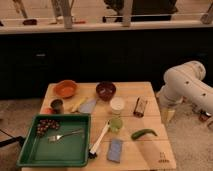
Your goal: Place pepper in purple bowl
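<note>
The pepper (143, 133) is a small curved green chili lying on the wooden table (150, 155), near its right front. The purple bowl (106, 90) stands at the back middle of the table and looks empty. My white arm (186, 85) comes in from the right. My gripper (167, 115) hangs pointing down just past the table's right edge. It is to the right of the pepper, a little farther back, and apart from it. It holds nothing that I can see.
An orange bowl (65, 89) and a small dark cup (57, 105) stand at the back left. A green tray (30, 145) holds a fork and dark grapes. A white cup (117, 105), a pale-green cup (115, 123), a brown packet (140, 106), a brush (99, 140) and a blue sponge (115, 150) fill the middle.
</note>
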### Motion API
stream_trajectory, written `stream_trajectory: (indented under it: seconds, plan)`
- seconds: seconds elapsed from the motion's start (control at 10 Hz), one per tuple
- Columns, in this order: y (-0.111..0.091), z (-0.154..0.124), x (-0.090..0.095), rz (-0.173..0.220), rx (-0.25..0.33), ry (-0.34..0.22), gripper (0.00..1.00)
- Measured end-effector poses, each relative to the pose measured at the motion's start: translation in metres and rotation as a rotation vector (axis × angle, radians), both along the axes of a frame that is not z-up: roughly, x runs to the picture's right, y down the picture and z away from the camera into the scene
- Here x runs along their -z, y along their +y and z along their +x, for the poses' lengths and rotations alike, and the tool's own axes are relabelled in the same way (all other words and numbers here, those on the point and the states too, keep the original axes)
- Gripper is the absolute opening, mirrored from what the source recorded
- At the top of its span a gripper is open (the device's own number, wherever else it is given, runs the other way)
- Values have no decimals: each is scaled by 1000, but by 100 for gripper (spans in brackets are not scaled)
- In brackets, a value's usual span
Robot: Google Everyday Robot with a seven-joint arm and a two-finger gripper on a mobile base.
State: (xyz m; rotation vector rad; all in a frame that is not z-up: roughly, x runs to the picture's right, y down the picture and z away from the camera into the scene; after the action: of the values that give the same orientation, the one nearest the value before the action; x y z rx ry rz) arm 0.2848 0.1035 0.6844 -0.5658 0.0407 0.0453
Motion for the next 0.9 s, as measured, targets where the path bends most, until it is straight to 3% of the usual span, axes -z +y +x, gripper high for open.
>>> stream_trajectory:
  seconds: [0.2, 0.5, 0.9]
  plan:
    - [2, 0, 1, -2, 15, -9, 80]
    - [8, 0, 5, -1, 107, -54, 80]
    - [14, -1, 6, -5, 144, -70, 80]
